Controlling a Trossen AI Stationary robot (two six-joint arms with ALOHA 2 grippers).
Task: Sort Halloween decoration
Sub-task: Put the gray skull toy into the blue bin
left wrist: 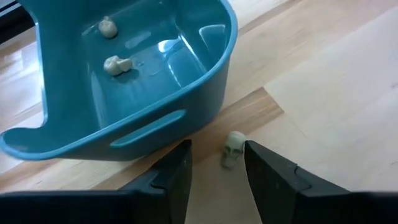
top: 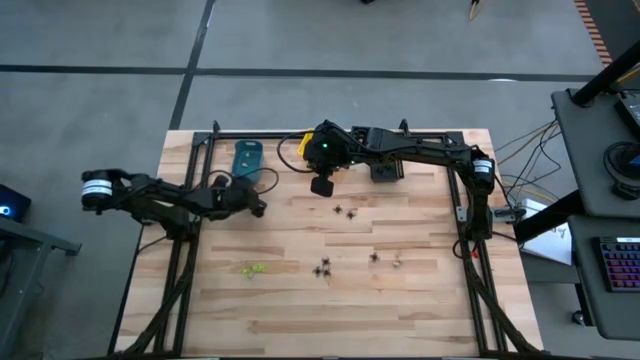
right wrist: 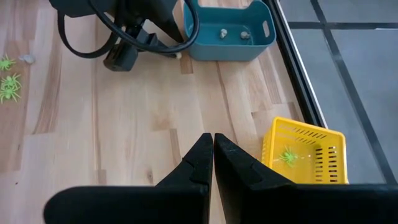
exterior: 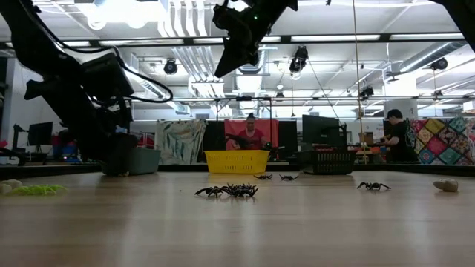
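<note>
A pale skull trinket (left wrist: 232,149) lies on the table (top: 420,300) just outside the teal bin (left wrist: 186,93), between the parted fingers of the left gripper (left wrist: 217,171). It could be nudged away or left outside the bin if the jaws close off-centre. Black spiders (top: 322,268) and green ones (top: 252,269) are scattered toward the near edge. Farther back, the right gripper (right wrist: 213,146), fingers together and empty, is held high near the yellow bin (right wrist: 305,155).
</note>
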